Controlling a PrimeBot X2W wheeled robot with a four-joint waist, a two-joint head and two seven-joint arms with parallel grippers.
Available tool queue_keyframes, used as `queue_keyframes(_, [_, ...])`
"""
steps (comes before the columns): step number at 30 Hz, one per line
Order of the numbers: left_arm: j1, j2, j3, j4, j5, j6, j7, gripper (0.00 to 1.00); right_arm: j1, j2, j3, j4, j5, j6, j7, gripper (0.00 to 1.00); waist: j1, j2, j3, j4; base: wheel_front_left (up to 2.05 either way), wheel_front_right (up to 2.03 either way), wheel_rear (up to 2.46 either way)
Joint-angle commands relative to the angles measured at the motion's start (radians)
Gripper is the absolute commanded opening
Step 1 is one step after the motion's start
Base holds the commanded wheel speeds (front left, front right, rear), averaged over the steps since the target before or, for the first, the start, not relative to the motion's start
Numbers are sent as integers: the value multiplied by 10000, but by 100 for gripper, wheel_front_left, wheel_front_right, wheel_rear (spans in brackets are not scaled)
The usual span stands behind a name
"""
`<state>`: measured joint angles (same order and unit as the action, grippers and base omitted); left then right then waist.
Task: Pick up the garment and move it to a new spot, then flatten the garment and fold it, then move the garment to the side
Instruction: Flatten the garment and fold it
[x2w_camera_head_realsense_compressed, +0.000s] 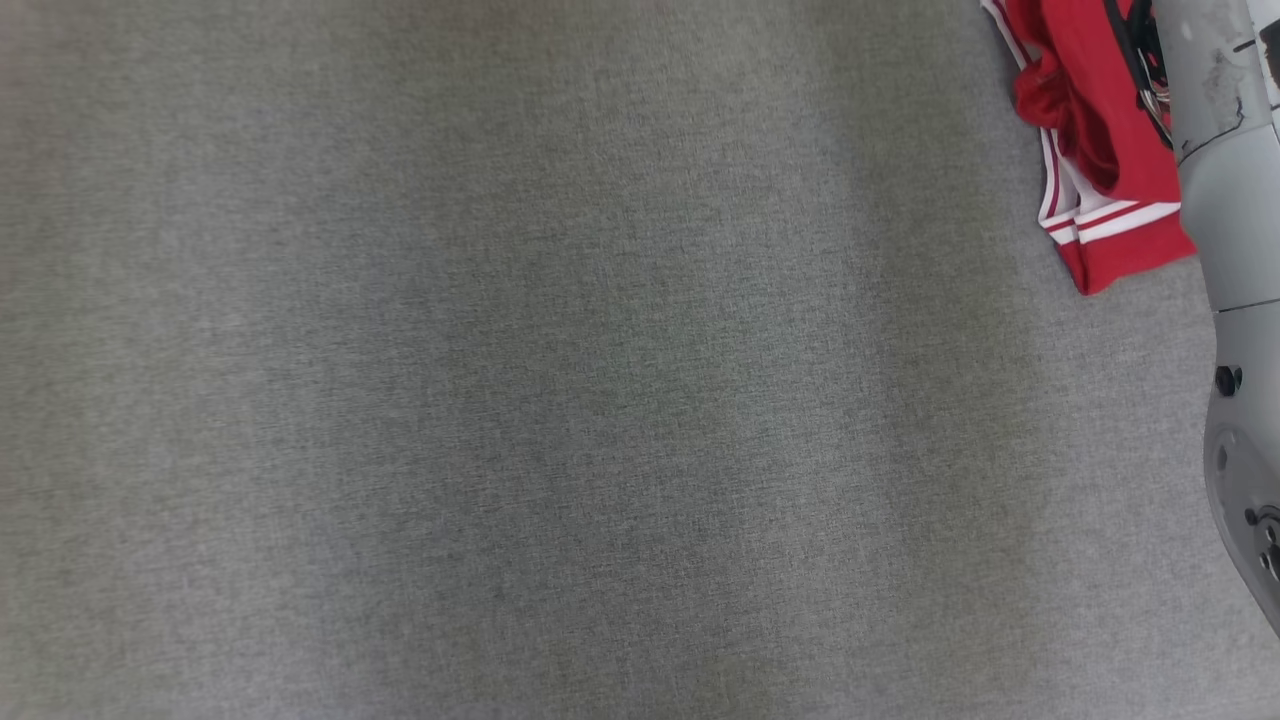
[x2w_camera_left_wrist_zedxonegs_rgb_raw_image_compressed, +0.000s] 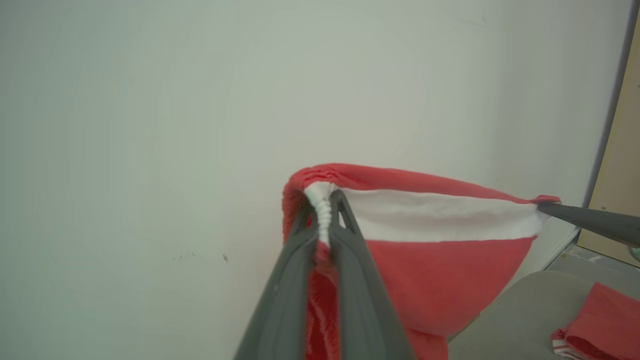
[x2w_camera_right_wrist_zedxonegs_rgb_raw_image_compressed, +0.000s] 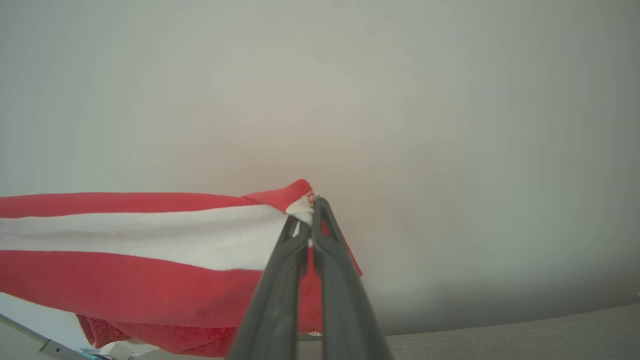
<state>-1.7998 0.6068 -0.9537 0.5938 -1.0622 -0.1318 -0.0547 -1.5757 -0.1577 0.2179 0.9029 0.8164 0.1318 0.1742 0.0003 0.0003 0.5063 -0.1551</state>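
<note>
Holding the garment (x2w_camera_left_wrist_zedxonegs_rgb_raw_image_compressed: 440, 270) aloft by its white band (x2w_camera_left_wrist_zedxonegs_rgb_raw_image_compressed: 440, 217), one corner per arm. The left gripper (x2w_camera_left_wrist_zedxonegs_rgb_raw_image_compressed: 324, 201) is pinched narrow on the bunched left end of the band. The right gripper (x2w_camera_right_wrist_zedxonegs_rgb_raw_image_compressed: 307, 212) is pinched the same way on the opposite end. The band's long axis runs straight from one pair of jaws to the other, nearly taut, and the red body hangs below it in front of a pale wall (x2w_camera_left_wrist_zedxonegs_rgb_raw_image_compressed: 150, 100). Neither arm is nearer, since each has one end. The grey table (x2w_camera_head_realsense_compressed: 500, 400) lies below. A second red cloth (x2w_camera_left_wrist_zedxonegs_rgb_raw_image_compressed: 600, 320) with white stripes sits on it toward the robot's right, beside a pale forearm (x2w_camera_head_realsense_compressed: 1225, 200). Judgement: lay-down comes next, both arms lowering level so the band lands straight on open table, well apart from that cloth.
</note>
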Motion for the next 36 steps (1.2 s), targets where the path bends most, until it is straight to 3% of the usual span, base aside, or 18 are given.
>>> queue_keyframes(1, [-49, 82, -219, 55, -248, 25, -87, 0, 17, 7, -19, 67, 17, -18, -20, 0, -3, -3, 122, -98, 0, 0, 0])
queue_keyframes(7, [412, 165, -924, -73, -1124, 25, -525, 0, 561, -113, 29, -31, 266, -18, 32, 0, -3, -3, 17, -151, 0, 0, 0])
queue_keyframes(15, [2160, 424, -1285, -971, -2282, 24, -1634, 0, 2478, -351, 386, -972, 845, -18, 93, 0, -3, -3, -824, -59, 0, 0, 0])
queue_keyframes(22, [5542, 685, -701, -2266, -3057, 23, -2105, 0, 5975, -1014, 720, -2938, 1677, -18, 345, 0, -3, -3, -2007, 330, 0, 0, 0])
queue_keyframes(30, [10814, -206, 1812, -3720, -1643, 254, -2104, 0, 10536, -1588, 590, -4881, 1945, -18, 514, 0, -3, -3, -3152, 748, 0, 0, 0])
queue_keyframes(36, [14079, -699, 2414, -3959, -179, 187, -2106, 0, 12988, -1648, 390, -5868, 1734, -18, 900, 0, -3, -3, -3885, 760, 0, 0, 0])
